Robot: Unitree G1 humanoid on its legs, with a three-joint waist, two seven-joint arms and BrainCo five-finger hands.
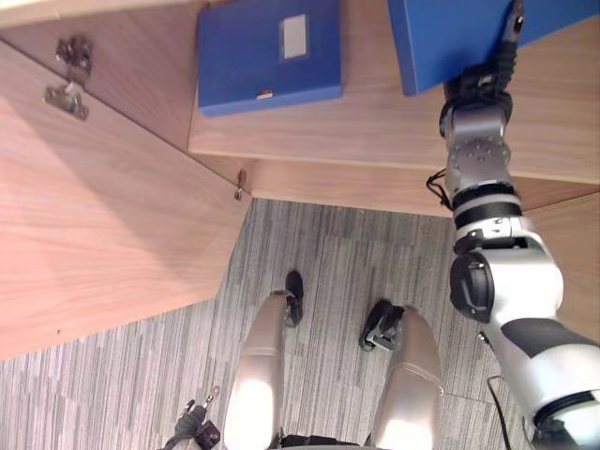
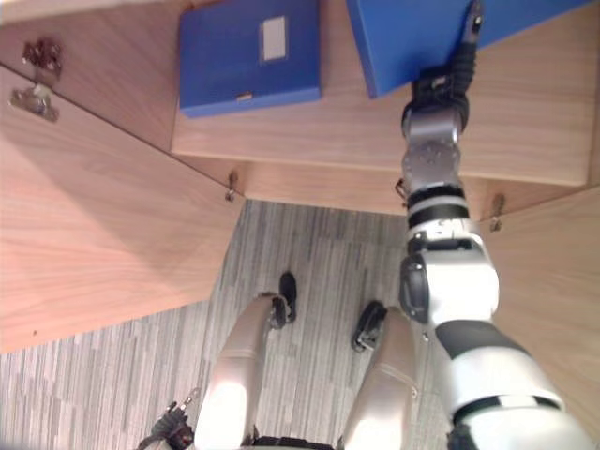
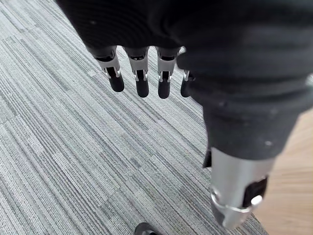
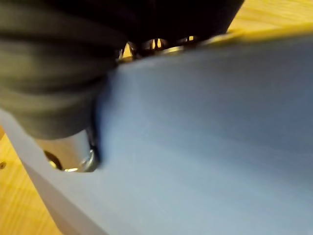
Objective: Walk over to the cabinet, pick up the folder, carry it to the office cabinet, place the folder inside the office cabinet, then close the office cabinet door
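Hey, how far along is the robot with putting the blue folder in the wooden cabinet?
Done: it stands at the wooden cabinet shelf, where one blue folder with a white label lies flat. In hand: the right hand pinches a second blue folder over the shelf, probably setting it down. Left: release it and shut the open wooden cabinet door. The left hand hangs open over the grey carpet.

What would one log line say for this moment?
right hand grips blue folder at cabinet shelf | left hand open over carpet | second folder lying flat
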